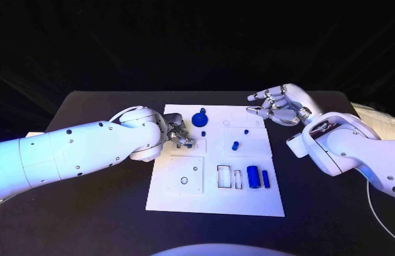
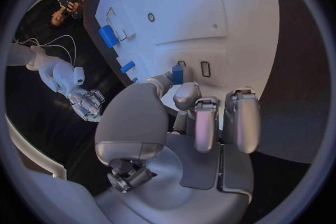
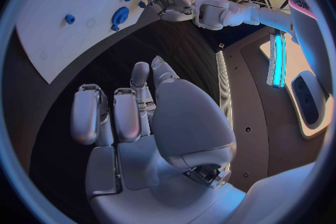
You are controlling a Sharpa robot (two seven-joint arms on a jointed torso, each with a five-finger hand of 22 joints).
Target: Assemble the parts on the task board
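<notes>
Left hand (image 1: 180,131) pinches a blue part (image 2: 178,74); right hand (image 1: 278,105) hovers empty.

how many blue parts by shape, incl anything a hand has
round disc: 1
large cylinder: 1
thin bar: 1
small pegs: 3
small piece pinched by the left hand: 1
total: 7

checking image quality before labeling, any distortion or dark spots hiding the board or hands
Head view: the board is evenly lit and its edges run straight; the backdrop is black. Left wrist view: fisheye bends the board's edges, and the left hand covers part of it. Right wrist view: the right hand is shaded.
</notes>
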